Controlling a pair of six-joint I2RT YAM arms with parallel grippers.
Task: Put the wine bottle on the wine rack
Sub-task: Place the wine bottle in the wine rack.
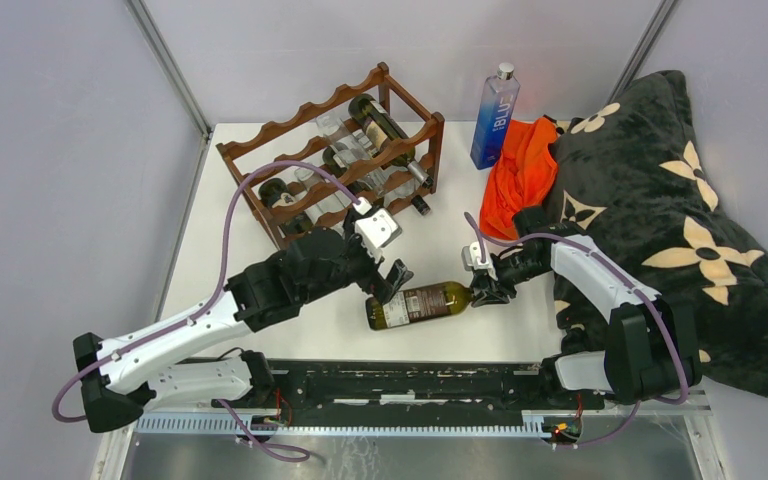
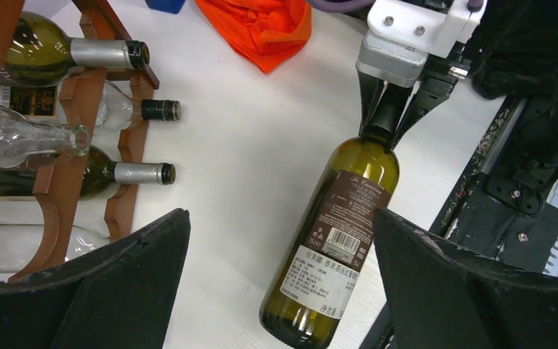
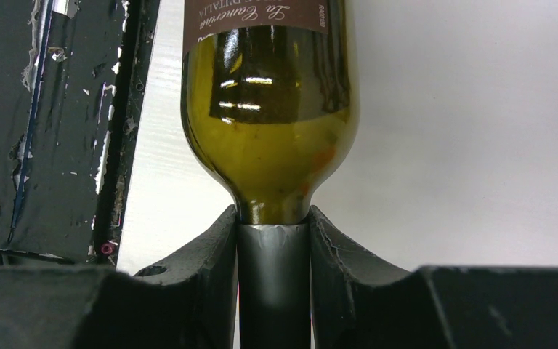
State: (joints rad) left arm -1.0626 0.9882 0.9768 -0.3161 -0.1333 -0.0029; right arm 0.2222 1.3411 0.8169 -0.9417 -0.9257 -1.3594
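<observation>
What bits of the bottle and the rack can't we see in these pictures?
- Mouth of the green glass wine bottle: hidden in the top and left wrist views by the right claw, shut round its neck; cut off by the bottom edge in the right wrist view.
- Bottle's base: left wrist view, cut off by the bottom edge.
- Reddish-brown wooden wine rack, part of its lower front: top view, covered by the left arm.
- Label's print: top view, too small.

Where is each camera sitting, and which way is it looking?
Top camera: above and behind, looking down on the table; left arm and right arm show, plus the rack and lying bottle.
Left wrist camera: on the left arm, looking past its open left gripper at the bottle and the right gripper.
Right wrist camera: on the right arm, looking along the bottle from its neck; its fingers clamp the neck.
Shared: all three see the bottle; top and left wrist both see the rack.
</observation>
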